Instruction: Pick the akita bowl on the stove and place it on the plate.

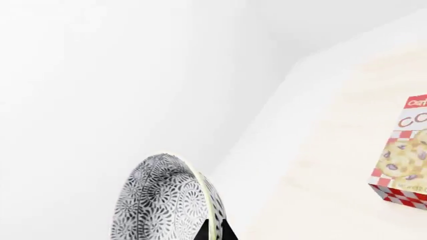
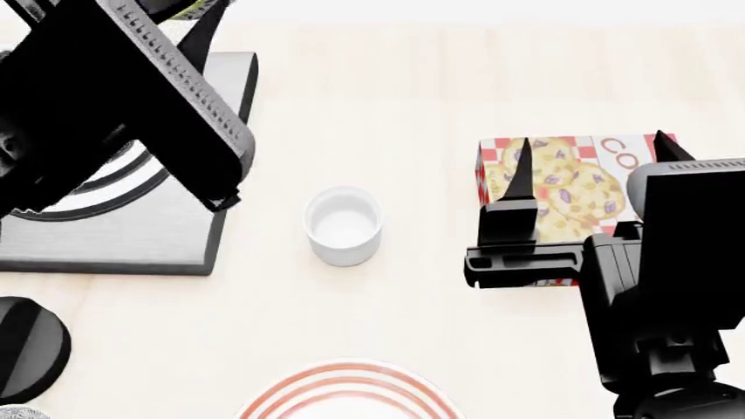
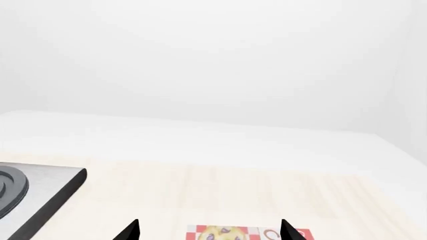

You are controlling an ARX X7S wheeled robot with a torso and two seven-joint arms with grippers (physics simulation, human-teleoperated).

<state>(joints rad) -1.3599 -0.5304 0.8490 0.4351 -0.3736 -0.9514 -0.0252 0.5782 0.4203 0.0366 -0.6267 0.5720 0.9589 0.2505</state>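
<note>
- Bowl: the small round akita bowl (image 1: 170, 200), white with a fine grey-black floral speckle, sits between the left claw's (image 1: 215, 231) black fingertips in the left wrist view, pinched at its rim and tipped on edge against the white background. Judgement: a rim pinch, since a round wall is too wide to span.
- Left claw state: closed on the bowl's rim, one dark fingertip (image 1: 223, 231) showing against the pale rim edge. In the head view the claw shows at the top edge, with the bowl mostly beyond the frame.
- Flat dark grey metallic stove (image 2: 140, 231) with ring burner lies beneath the left arm; no bowl visible on its exposed part. Judgement: bowl lifted clear, carry phase.
- Large white plate (image 2: 349, 394) with thin red rings lies at the near table edge, well apart from the left arm. Small plain white cup (image 2: 344, 225) stands between stove and plate line; the carry should pass clear of it.
- Right claw (image 2: 588, 161): tips spread wide, holding nothing, hovering over the red-checked cookie box (image 2: 559, 188). Judgement: parked aside, keeping the route free.
</note>
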